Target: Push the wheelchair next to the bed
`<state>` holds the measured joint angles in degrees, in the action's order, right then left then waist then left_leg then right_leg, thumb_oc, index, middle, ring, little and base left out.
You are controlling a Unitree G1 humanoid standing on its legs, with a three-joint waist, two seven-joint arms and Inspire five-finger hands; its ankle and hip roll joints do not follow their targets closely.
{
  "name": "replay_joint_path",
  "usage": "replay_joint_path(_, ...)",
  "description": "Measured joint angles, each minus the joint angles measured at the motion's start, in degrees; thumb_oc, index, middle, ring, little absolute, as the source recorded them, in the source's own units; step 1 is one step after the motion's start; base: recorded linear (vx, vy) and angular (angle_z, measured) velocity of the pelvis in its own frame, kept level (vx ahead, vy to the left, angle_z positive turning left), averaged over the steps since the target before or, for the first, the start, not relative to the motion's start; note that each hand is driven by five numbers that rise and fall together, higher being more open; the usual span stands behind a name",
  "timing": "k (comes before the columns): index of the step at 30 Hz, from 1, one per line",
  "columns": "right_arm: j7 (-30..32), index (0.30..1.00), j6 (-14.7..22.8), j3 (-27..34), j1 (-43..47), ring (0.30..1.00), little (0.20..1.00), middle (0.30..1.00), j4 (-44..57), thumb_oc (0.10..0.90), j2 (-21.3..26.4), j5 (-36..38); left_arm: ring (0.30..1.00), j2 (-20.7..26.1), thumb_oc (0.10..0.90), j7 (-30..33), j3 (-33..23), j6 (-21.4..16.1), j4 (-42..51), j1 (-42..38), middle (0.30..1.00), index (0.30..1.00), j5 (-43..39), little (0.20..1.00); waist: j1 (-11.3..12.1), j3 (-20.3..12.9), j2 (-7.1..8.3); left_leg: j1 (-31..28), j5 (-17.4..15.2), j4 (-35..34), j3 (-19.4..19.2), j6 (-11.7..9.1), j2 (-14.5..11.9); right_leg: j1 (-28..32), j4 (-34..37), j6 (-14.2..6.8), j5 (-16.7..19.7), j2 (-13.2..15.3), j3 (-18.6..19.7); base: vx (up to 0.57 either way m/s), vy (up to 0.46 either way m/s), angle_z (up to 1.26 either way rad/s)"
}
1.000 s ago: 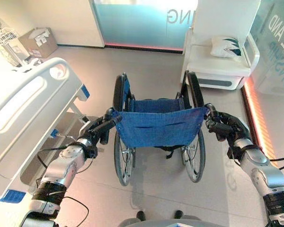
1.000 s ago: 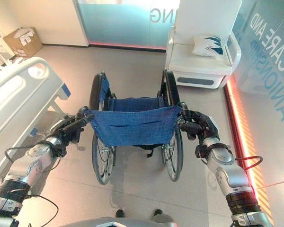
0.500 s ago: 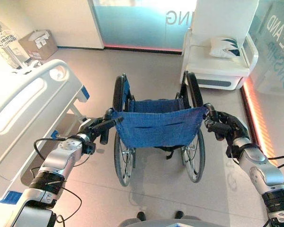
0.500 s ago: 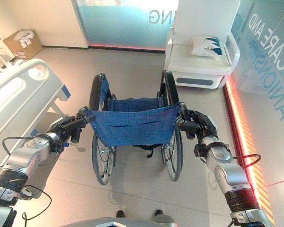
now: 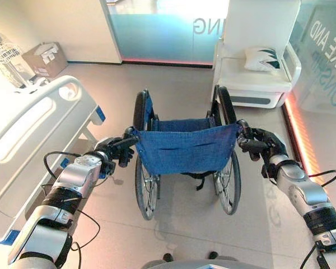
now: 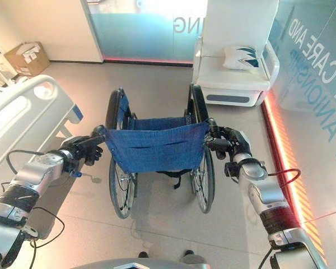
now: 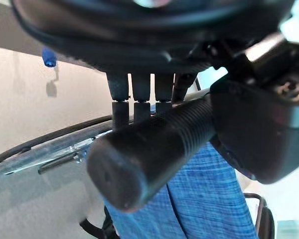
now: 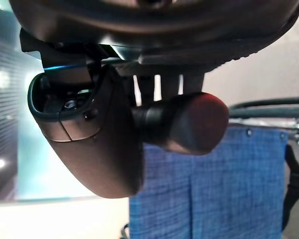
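Observation:
A wheelchair (image 5: 185,147) with a blue cloth back and seat stands in the middle of the floor, its back towards me. My left hand (image 5: 113,152) is shut on its left push handle (image 7: 149,147), fingers curled round the black ribbed grip. My right hand (image 5: 261,144) is shut on the right push handle (image 8: 182,122). The white hospital bed (image 5: 28,134) with its footboard lies to the left of the wheelchair, a short gap between them.
A white armchair (image 5: 255,73) with a patterned cushion (image 5: 261,58) stands at the back right. A cardboard box (image 5: 43,58) sits at the back left near a white wall. A frosted glass partition (image 5: 162,33) closes the far side. An orange-lit strip (image 5: 300,140) runs along the right floor edge.
My left hand has closed on its handle and the wheelchair is about where it was. Both hands stay on the handles. The view has shifted slightly.

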<state>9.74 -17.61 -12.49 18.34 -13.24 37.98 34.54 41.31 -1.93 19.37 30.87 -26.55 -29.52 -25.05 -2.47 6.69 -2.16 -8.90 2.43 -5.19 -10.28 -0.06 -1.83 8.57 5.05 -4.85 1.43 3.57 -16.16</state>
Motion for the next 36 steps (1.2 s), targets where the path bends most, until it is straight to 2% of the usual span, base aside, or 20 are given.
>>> replay_joint_path(4, 0.2, 0.3, -1.4, -2.1, 3.9, 0.3, 0.3, 0.3, -3.0, 0.4, 0.2, 0.1, 0.3, -0.6, 0.4, -1.2, 1.7, 0.9, -2.9, -3.1, 0.3, 0.3, 2.7, 0.3, 0.0, 0.0, -0.04, -0.2, 0.0, 0.0, 0.0, 0.0, 0.0, 0.1, 0.0, 0.1, 0.1, -0.1, 0.1, 0.01, 0.001, -0.02)
replay_joint_path(11, 0.3, 0.3, -3.3, -2.6, 5.8, 0.3, 0.3, 0.3, -4.7, 0.4, 0.0, -0.1, 0.3, -2.2, 0.4, -0.8, 1.7, 1.0, -4.2, -4.0, 0.3, 0.3, 3.9, 0.3, 0.2, -0.2, 0.14, -0.7, 0.0, 0.0, -0.2, 0.0, 0.0, 0.5, 0.0, 0.1, 0.1, -0.1, 0.2, 0.01, 0.006, 0.0)
replay_joint_path(18, 0.4, 0.3, -3.4, -3.6, 6.7, 0.3, 0.3, 0.3, -7.5, 0.4, -0.7, -0.3, 0.3, -4.8, 0.4, 5.7, 1.5, 0.5, -6.0, -3.9, 0.3, 0.3, -0.7, 0.3, 1.1, -0.7, 1.03, -1.6, -0.1, 0.0, -1.2, 0.1, 0.0, 0.6, -0.5, 0.0, 0.1, 0.0, 1.4, 0.05, 0.054, -0.07)
replay_joint_path(20, 0.5, 0.3, -3.5, -3.7, 6.7, 0.3, 0.3, 0.3, -8.4, 0.4, -1.3, -0.3, 0.3, -5.1, 0.4, 7.6, 1.5, -0.7, -6.1, -3.2, 0.3, 0.3, -2.5, 0.3, 1.3, -1.1, 1.68, -1.5, -0.1, 0.0, -1.4, 0.1, 0.0, 0.0, -1.2, 0.0, 0.1, 0.1, 1.7, 0.06, 0.102, -0.08)
replay_joint_path(26, 0.8, 0.3, -3.8, -3.7, 6.8, 0.3, 0.3, 0.3, -8.5, 0.4, -2.1, -0.5, 0.3, -5.7, 0.4, 12.3, 1.5, -2.9, -6.1, -2.1, 0.3, 0.3, -4.0, 0.3, 1.7, -1.1, 1.87, -1.6, -0.3, 0.0, -2.7, 0.6, 0.7, -1.6, -3.4, -0.3, 0.0, 1.0, 3.1, 0.06, 0.13, -0.14)
replay_joint_path(31, 0.8, 0.3, -3.9, -3.5, 7.2, 0.3, 0.3, 0.3, -8.6, 0.4, -2.3, -0.7, 0.3, -5.9, 0.4, 13.4, 1.0, -3.4, -6.1, -2.1, 0.3, 0.3, -5.8, 0.3, 1.2, -0.8, 2.07, -0.8, -0.2, 0.0, -3.1, 1.9, 1.7, -4.7, -8.0, -1.3, -1.1, 2.7, 3.4, 0.05, 0.133, -0.05)
replay_joint_path(33, 0.9, 0.3, -4.1, -3.5, 9.1, 0.3, 0.3, 0.3, -9.3, 0.4, -2.3, -1.0, 0.3, -6.2, 0.4, 13.6, 0.2, -4.3, -6.5, -2.5, 0.3, 0.3, -6.3, 0.3, 0.5, 1.2, 1.17, 0.2, -1.3, 1.4, -3.0, 3.5, 1.9, -8.9, -16.5, -2.3, -1.6, 4.0, 3.3, 0.1, 0.13, -0.11)
replay_joint_path(36, 0.9, 0.3, -4.5, -3.6, 9.4, 0.3, 0.3, 0.3, -9.3, 0.4, -1.6, -0.8, 0.3, -6.7, 0.4, 13.7, 0.0, -5.0, -7.4, -2.9, 0.3, 0.3, -7.3, 0.3, -0.1, 1.8, 1.18, 0.4, -1.9, 2.6, -2.7, 4.5, 2.6, -13.3, -24.8, -2.8, -1.9, 6.6, 2.9, 0.17, 0.024, -0.04)
